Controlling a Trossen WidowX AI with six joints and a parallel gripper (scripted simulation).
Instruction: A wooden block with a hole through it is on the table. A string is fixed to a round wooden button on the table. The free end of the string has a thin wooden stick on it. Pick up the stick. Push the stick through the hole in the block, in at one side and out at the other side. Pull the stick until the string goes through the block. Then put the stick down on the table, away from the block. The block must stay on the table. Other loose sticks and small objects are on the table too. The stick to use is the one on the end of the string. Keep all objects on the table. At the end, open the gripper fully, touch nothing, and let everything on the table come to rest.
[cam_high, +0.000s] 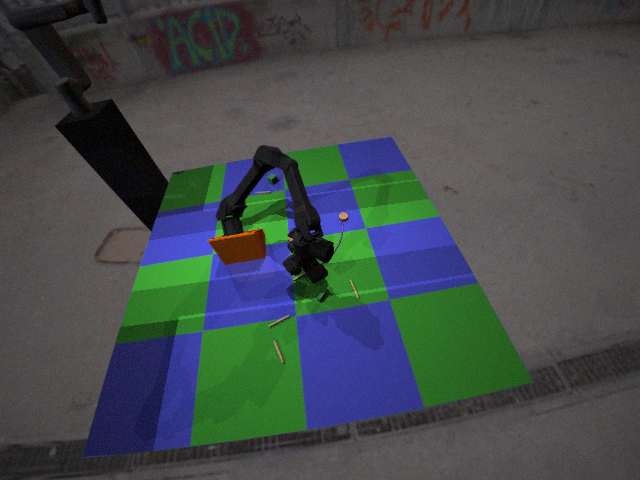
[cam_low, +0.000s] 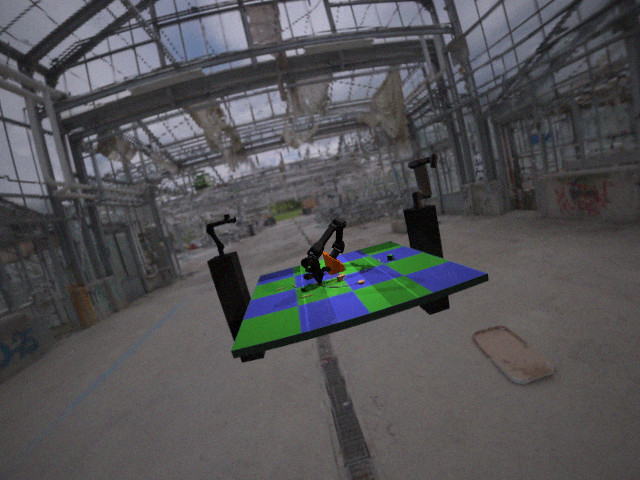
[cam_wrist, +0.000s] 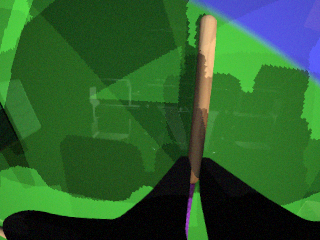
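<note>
The tethered stick (cam_wrist: 207, 50) (cam_high: 298, 276) points away from my fingers in the wrist view, low over a green square. My gripper (cam_wrist: 194, 164) (cam_low: 320, 282) is shut on its string end, with a fingertip on each side. The purple string (cam_wrist: 189, 210) (cam_high: 341, 236) runs back from that end to the round button (cam_high: 343, 216) (cam_low: 360, 282) on the table. The wooden block (cam_low: 340, 277) stands between gripper and button in the exterior view. In the top view the arm hides most of the block, and its hole cannot be made out.
An orange panel (cam_high: 238, 246) (cam_low: 333, 262) stands left of the gripper in the top view. Loose sticks (cam_high: 354, 289) (cam_high: 279, 320) (cam_high: 279, 351) lie on the table. A small dark green block (cam_high: 322, 296) is near the gripper; another (cam_high: 272, 178) is farther back beside a stick (cam_high: 262, 192).
</note>
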